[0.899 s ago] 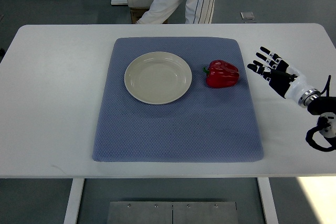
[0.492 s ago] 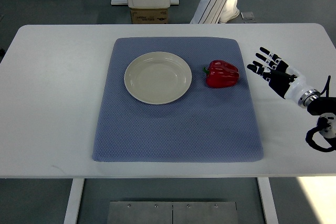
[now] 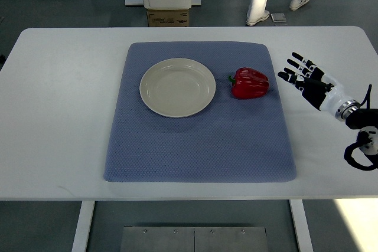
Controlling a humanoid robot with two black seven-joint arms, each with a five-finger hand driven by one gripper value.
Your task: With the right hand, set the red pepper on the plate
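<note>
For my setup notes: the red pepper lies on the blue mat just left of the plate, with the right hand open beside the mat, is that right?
Not quite: in the top view the red pepper lies just right of the plate, not left. The rest holds: it is on the blue mat, and the right hand is open beside it.

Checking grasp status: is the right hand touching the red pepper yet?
No. The right hand is open over the bare table right of the mat, with a clear gap to the red pepper.

We see a shiny, smooth red pepper [image 3: 250, 83], a smooth cream plate [image 3: 178, 87] with a soft shine, a bumpy blue cloth mat [image 3: 195, 146], a smooth white table [image 3: 59, 116], hard black and white plastic on the right hand [image 3: 307, 81].
</note>
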